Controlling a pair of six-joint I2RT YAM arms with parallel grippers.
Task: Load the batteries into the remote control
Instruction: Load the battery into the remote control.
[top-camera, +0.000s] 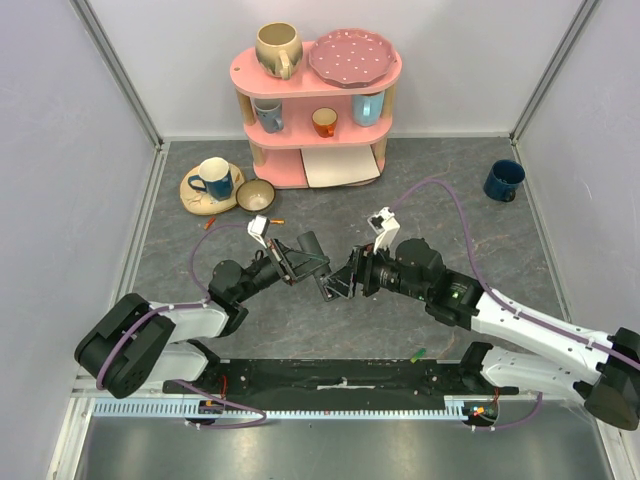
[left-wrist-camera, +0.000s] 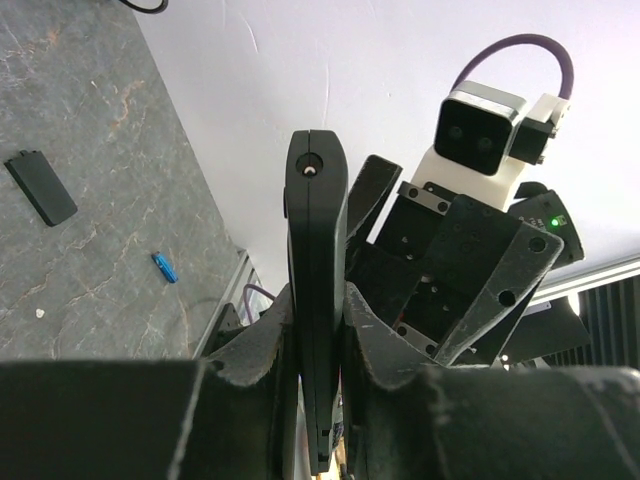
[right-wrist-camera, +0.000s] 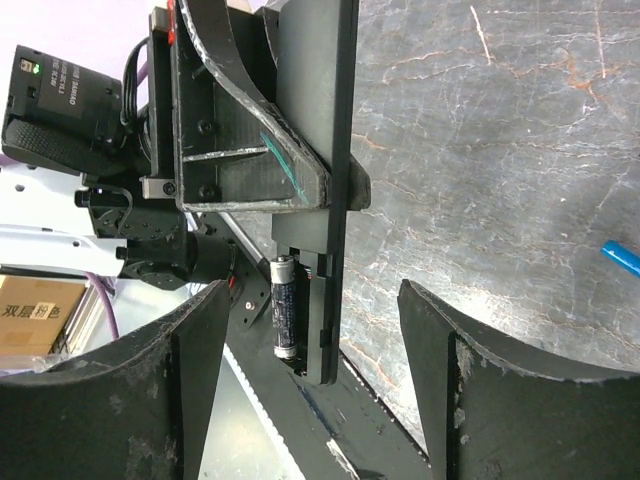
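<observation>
My left gripper (left-wrist-camera: 318, 335) is shut on the remote control (left-wrist-camera: 317, 230) and holds it edge-on above the table, seen in the top view as the remote control (top-camera: 326, 284) between both arms. A dark battery (right-wrist-camera: 284, 305) with silver ends lies in the open compartment at the remote control's (right-wrist-camera: 345, 110) free end. My right gripper (right-wrist-camera: 310, 335) stands open with that end between its fingers (right-wrist-camera: 190, 350), touching nothing. On the table lie a blue battery (left-wrist-camera: 165, 267), also the blue battery (right-wrist-camera: 622, 258) in the right wrist view, and a green battery (top-camera: 418, 353).
A flat black battery cover (left-wrist-camera: 40, 187) lies on the grey table. A pink shelf (top-camera: 315, 100) with cups and a plate stands at the back. A plate with a mug (top-camera: 212, 185) and a bowl (top-camera: 255, 195) sit back left, a blue mug (top-camera: 503, 180) back right.
</observation>
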